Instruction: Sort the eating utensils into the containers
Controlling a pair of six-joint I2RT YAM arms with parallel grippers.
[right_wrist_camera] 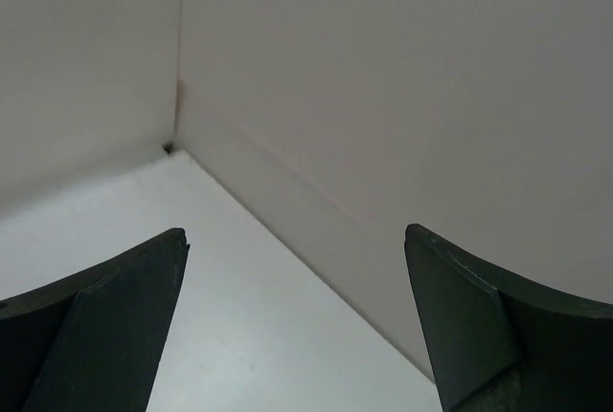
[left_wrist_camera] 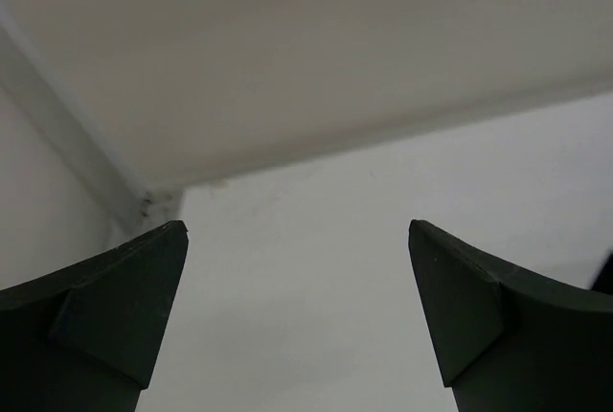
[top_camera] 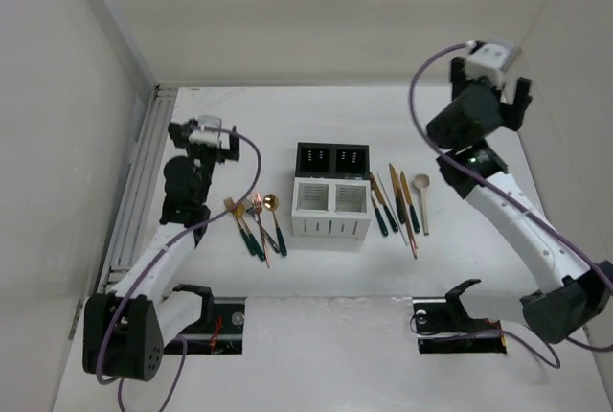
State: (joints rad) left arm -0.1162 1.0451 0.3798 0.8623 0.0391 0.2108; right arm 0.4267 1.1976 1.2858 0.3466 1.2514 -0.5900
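Observation:
The containers are a block of four bins mid-table: two black [top_camera: 332, 158] behind, two white slotted [top_camera: 330, 209] in front. To their left lie several gold utensils with teal handles [top_camera: 255, 224], forks and a spoon. To their right lie knives and chopsticks [top_camera: 396, 200] and a small cream spoon [top_camera: 421, 186]. My left gripper [top_camera: 204, 136] is raised at the left, behind the forks. It is open and empty in the left wrist view [left_wrist_camera: 297, 232]. My right gripper [top_camera: 490, 75] is high at the back right, also open and empty [right_wrist_camera: 297, 237]. Neither wrist view shows utensils.
A metal rail [top_camera: 139, 177] runs along the table's left edge by the left wall. White walls close the back and both sides. Both wrist cameras face the bare tabletop and wall corners. The arm bases [top_camera: 450, 321] sit at the near edge.

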